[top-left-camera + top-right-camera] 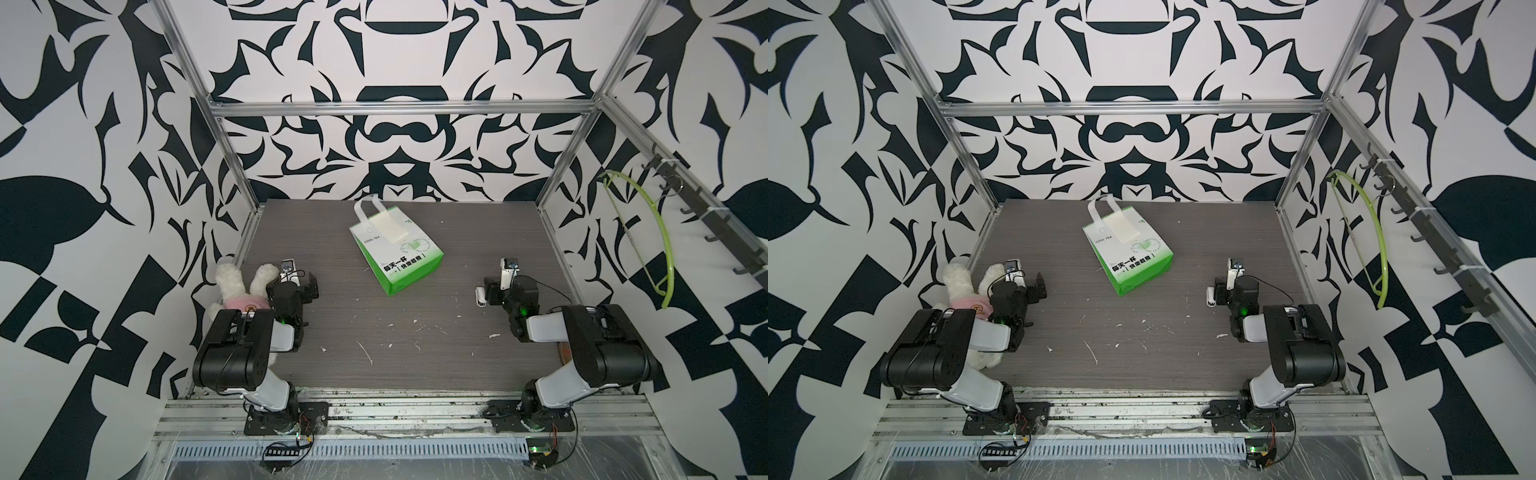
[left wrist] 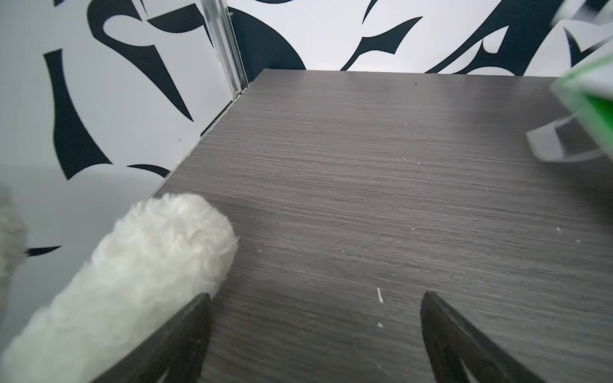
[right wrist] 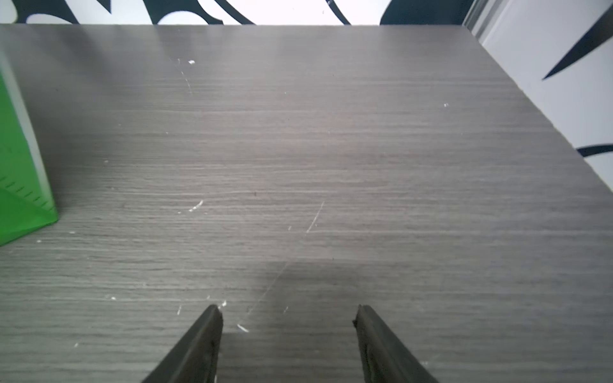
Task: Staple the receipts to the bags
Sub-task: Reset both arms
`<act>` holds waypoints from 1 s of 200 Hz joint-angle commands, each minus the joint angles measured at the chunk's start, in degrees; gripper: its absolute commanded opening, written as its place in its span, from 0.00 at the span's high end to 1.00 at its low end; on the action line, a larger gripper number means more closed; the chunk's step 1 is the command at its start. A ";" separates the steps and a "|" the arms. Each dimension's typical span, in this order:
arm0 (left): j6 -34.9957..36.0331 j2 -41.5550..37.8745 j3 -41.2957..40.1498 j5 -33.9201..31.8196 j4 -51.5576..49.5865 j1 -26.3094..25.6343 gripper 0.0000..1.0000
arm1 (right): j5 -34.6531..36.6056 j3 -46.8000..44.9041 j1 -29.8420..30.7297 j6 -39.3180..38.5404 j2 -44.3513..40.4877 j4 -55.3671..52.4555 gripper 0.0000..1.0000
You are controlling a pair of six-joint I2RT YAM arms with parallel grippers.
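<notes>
Bag [image 1: 397,253] lies flat on worktop [image 1: 374,332], receipt [image 1: 392,226] resting on its upper half by the handles. Left end effector [image 2: 315,295] and right end effector [image 3: 288,306] both spread, empty. Stapler [image 1: 480,296] just beside the right: grasp it squarely, keep receipt undisturbed.

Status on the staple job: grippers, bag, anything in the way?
Open, empty: left gripper, right gripper. Far centre: bag, receipt flat on top. White stapler beside right gripper, not gripped. Crowding left gripper: plush rabbit.
</notes>
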 commanded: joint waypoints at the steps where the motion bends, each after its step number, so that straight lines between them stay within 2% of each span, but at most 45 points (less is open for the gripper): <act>1: -1.62 -0.08 2.85 3.95 -3.13 1.96 0.01 | 1.82 0.13 0.03 0.67 -0.85 5.14 0.34; 16: -2.50 -1.05 3.99 5.74 -7.16 2.88 0.01 | 1.81 0.15 0.08 0.65 -0.85 5.14 0.34; 79: -2.57 -0.53 4.05 5.74 -6.59 2.97 0.01 | 1.84 0.34 0.07 0.92 -0.82 4.66 0.33; 98: -4.00 -0.65 4.85 8.60 -8.18 4.95 0.01 | 1.81 0.44 0.05 0.89 -0.75 4.66 0.32; 154: -4.32 -0.48 4.98 8.94 -8.33 5.47 0.01 | 1.83 0.59 0.06 0.90 -0.69 4.49 0.31; 166: -3.83 -1.68 2.10 9.24 -4.75 5.07 0.01 | 1.81 0.55 0.05 0.90 -0.70 4.49 0.31; 186: -4.79 -0.76 -6.18 6.25 12.35 4.75 0.01 | 1.86 0.59 0.04 0.87 -0.69 4.49 0.31; 200: -5.02 1.48 -3.82 5.00 12.74 5.05 0.01 | 1.90 0.57 0.04 0.94 -0.71 4.48 0.31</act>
